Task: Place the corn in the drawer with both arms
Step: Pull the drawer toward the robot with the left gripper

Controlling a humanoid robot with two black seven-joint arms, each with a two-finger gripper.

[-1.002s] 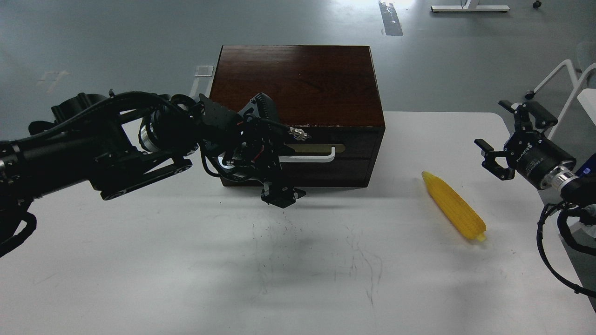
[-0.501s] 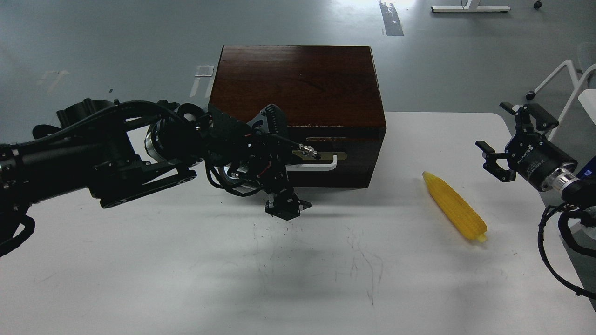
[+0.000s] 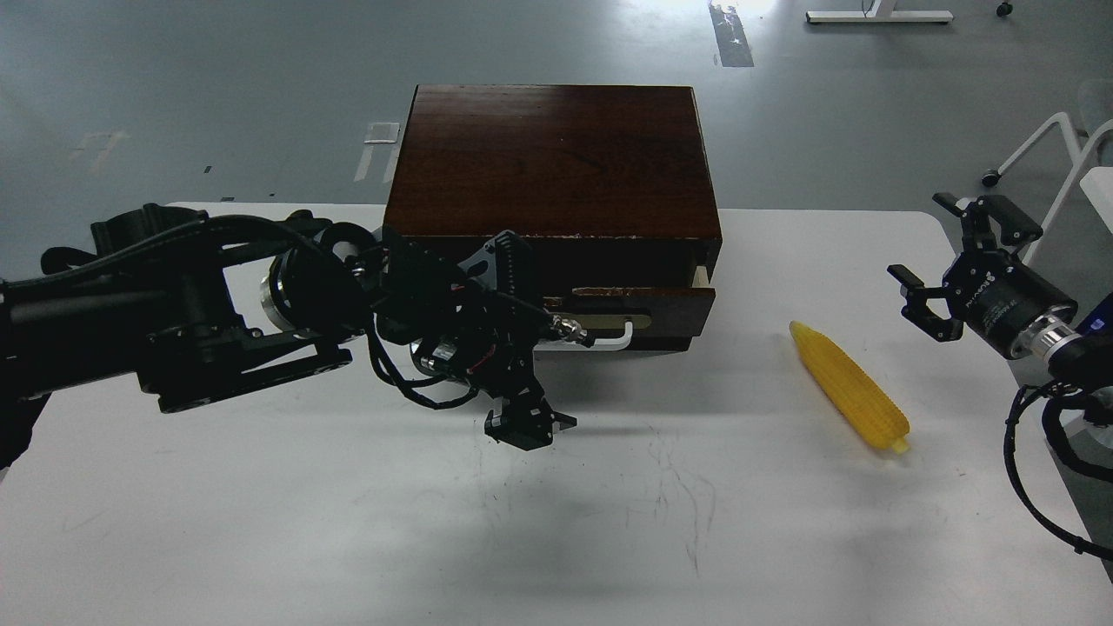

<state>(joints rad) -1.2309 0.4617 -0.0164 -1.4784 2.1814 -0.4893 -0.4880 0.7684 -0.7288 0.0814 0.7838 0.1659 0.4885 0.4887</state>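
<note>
The yellow corn (image 3: 848, 382) lies on the white table (image 3: 261, 522), right of the dark wooden cabinet (image 3: 556, 156). The drawer (image 3: 648, 300) with its white bar handle (image 3: 600, 337) and brass plate stands slightly pulled out of the cabinet front. My left gripper (image 3: 517, 343) is open, in front of the left end of the handle. My right gripper (image 3: 943, 265) is open and empty, hovering right of and above the corn's far tip.
The table's far right edge runs just behind my right arm. A white chair frame (image 3: 1052, 148) stands beyond that corner. Scuff marks cover the table in front of the cabinet.
My left arm has drawn back toward me, and the drawer has slid out of the cabinet a little. The right arm and corn have barely moved.
</note>
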